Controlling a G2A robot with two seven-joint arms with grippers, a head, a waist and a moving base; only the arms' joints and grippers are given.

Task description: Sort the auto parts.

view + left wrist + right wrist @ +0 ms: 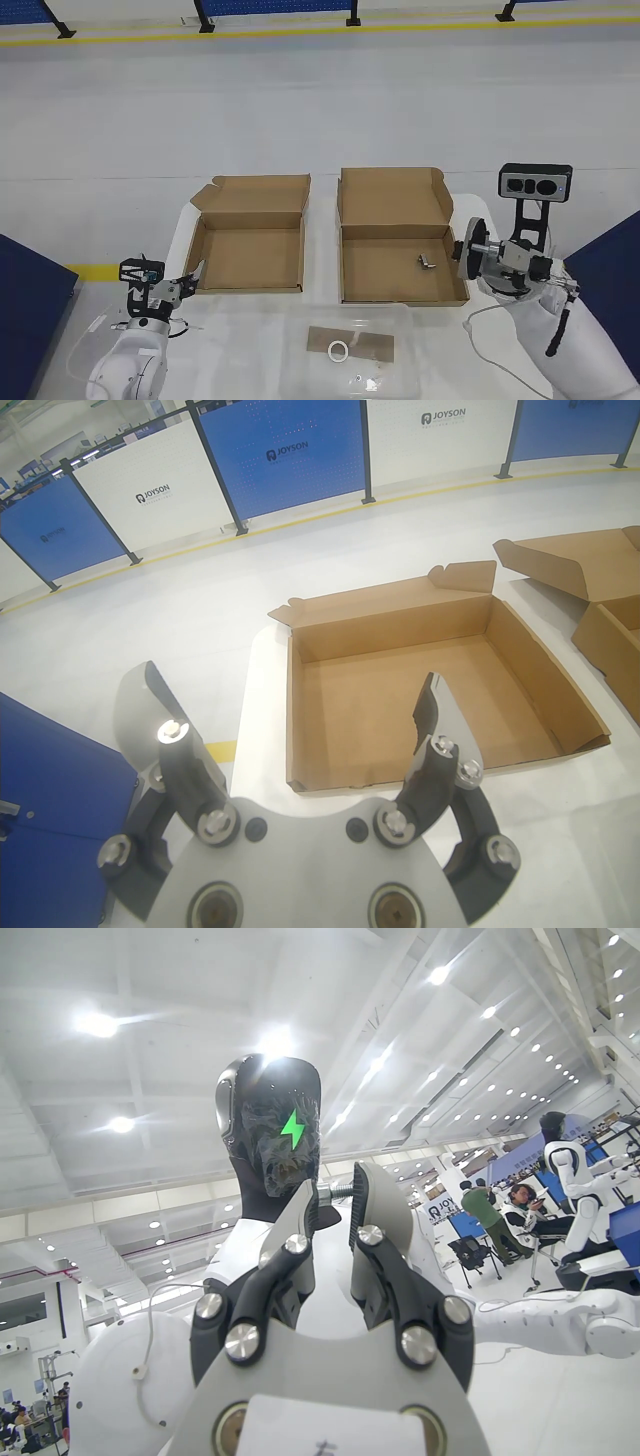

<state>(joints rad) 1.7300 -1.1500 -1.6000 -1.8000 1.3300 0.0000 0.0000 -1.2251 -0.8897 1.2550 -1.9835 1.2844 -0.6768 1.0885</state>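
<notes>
On the white worktop [235, 322] two open cardboard boxes stand side by side in the middle of the top view, each with its lid flap folded back toward the upper part of the frame. The left cardboard box [250, 255] sits left of centre and the right cardboard box [385, 280] just right of centre, with a narrow gap of worktop between them. On the floor of the right box, toward its right wall, lies a small metal part [428, 262]. Below the boxes, at the bottom centre of the frame, is a clear plastic tray [298, 345]. Seen through it are a white ring [339, 350], a small pale part [370, 383] nearer the bottom edge, and a brown flat strip [372, 345]; whether the strip lies inside the tray or under it cannot be told. The left gripper [291, 677] is at the lower left of the top view, just beside the near left corner of the left box. It faces that box with its jaws spread wide and nothing between them. The right gripper [334, 1182] is at the middle right of the top view, just beyond the right wall of the right box. It is tipped upward, with the hall ceiling behind it. Its jaws are drawn in on a short threaded bolt [336, 1192], which spans the gap crosswise with one end against each pad.
</notes>
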